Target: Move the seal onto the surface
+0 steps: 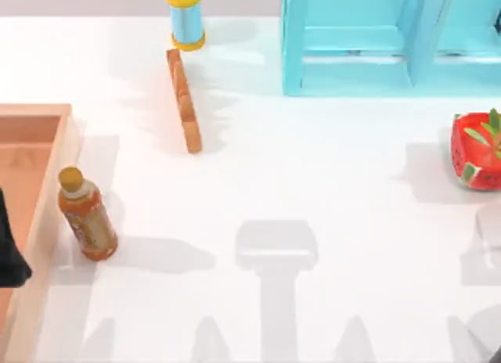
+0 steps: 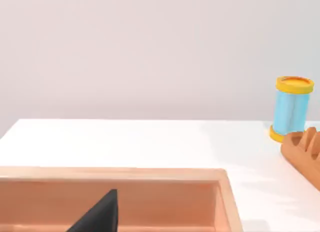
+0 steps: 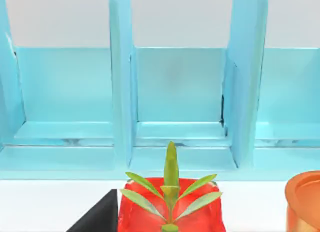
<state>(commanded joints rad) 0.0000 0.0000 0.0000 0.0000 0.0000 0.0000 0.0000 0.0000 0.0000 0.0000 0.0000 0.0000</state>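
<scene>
Right, the left end effector (image 1: 11, 255) hangs over the wooden tray (image 1: 47, 113), a dark sliver of it low above the tray floor in the left wrist view (image 2: 100, 214), and how far open it is, or whether it has hold of anything, I cannot tell. Where the seal sits I cannot tell either; my guess is inside that tray, under the arm. The desk (image 1: 313, 183) lies bare and glossy beyond the tray's rim, so there is plenty of room to land it. Watch the tea bottle (image 1: 88, 218), though: it stands just outside the tray's rim, and a low swing out of the tray could clip it and knock it over. A short lift could also catch the seal on the rim and tip it. Farther from the tray lie a long wooden bar (image 1: 184, 101) and a blue spool (image 1: 186, 17). The right arm is parked well away from the tray, facing the light-blue shelf unit (image 3: 175, 92) and a red planter (image 3: 170, 212); its opening I cannot tell.
</scene>
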